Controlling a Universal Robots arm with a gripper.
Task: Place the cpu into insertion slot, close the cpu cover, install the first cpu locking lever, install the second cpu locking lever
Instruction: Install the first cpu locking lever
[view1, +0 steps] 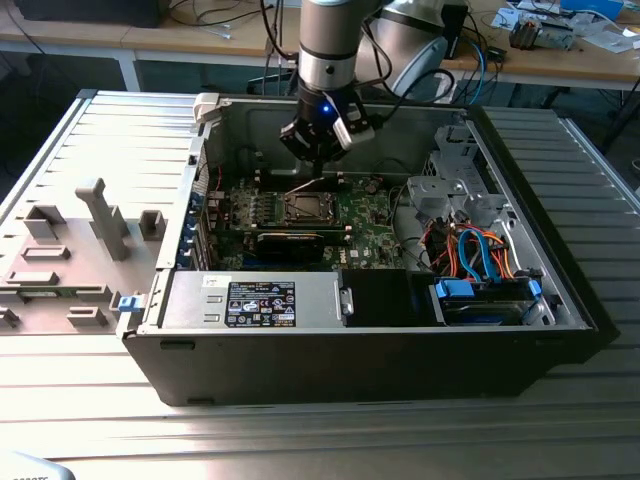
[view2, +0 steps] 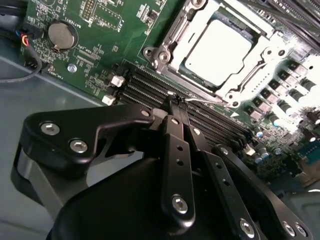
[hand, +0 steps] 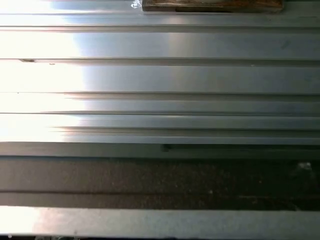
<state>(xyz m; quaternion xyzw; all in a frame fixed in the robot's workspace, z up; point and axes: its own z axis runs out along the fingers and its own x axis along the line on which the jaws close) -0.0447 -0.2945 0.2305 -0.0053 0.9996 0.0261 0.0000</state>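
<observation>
Inside the open black computer case (view1: 520, 340), on the green circuit board (view2: 100, 45), the cpu (view2: 217, 47) is a flat square plate with a pale, dull metallic face, glaring almost white in the second wrist view. It lies seated in the insertion slot (view2: 167, 47), a square recess with a silvery metal rim, and the silvery-grey metal cpu cover (view2: 257, 67) frames its edges, lying flat around it. A thin metal locking lever (view2: 210, 101) runs along the socket's side nearest the gripper. The black gripper (view2: 178, 102) hangs just above the rows of dark memory slots (view2: 145, 87) beside the socket, its fingers (view2: 176, 145) drawn tightly together with nothing visible between them. In the exterior view the case also holds a grey power supply box (view1: 255, 300) and bundled orange and blue cables (view1: 475, 250).
</observation>
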